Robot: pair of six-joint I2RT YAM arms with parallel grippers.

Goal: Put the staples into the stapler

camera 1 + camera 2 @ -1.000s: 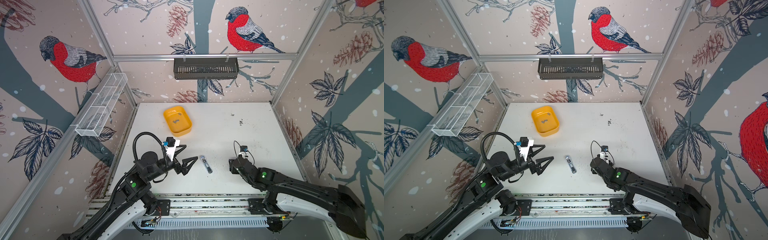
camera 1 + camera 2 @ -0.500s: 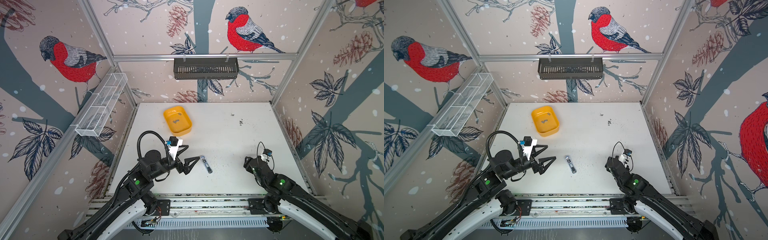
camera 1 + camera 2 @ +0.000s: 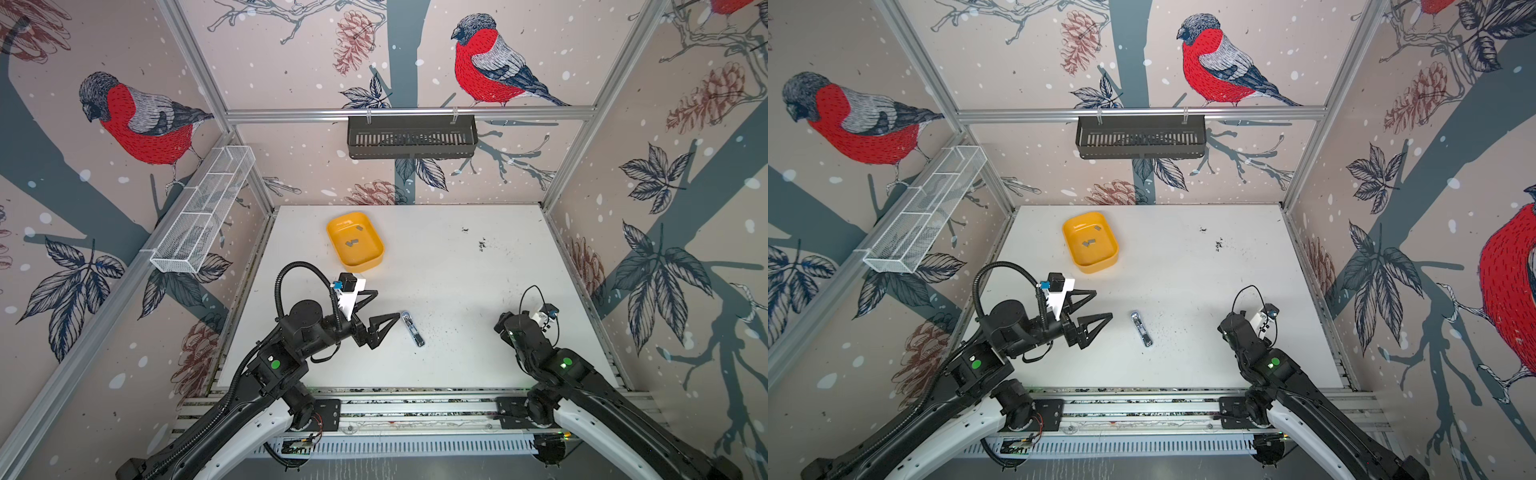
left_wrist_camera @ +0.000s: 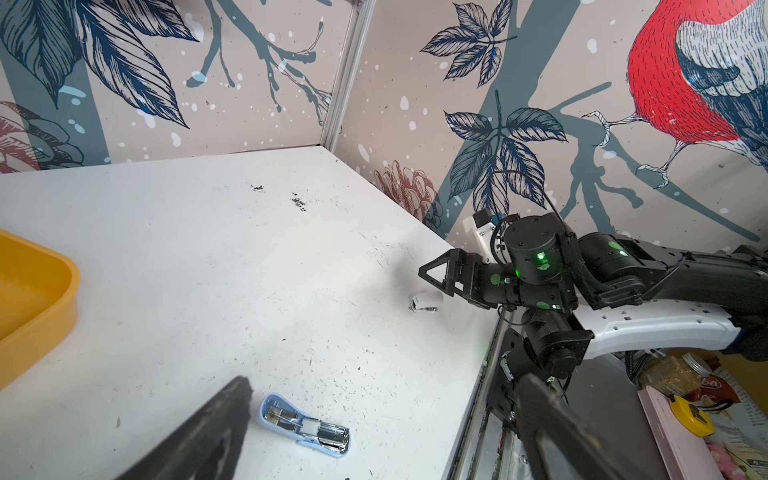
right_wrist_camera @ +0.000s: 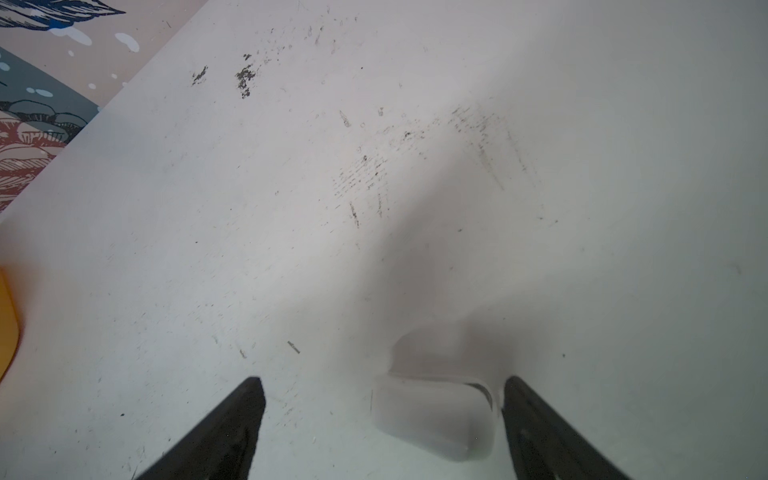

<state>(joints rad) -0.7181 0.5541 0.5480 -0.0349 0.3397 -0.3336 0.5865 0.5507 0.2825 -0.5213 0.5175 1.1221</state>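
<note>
Toward the back left, the staples (image 3: 353,243) are seen lying in the yellow tray (image 3: 361,266). Nearer the front, the left gripper (image 3: 387,304) is held wide open just beside the opened stapler (image 3: 412,329). Farther right, the right gripper (image 5: 384,386) is spread apart around a small white stapler (image 5: 432,419), which is not clamped.

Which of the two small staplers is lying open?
The light blue stapler beside the left gripper: its metal channel lies exposed. The white stapler by the right gripper looks closed.
</note>
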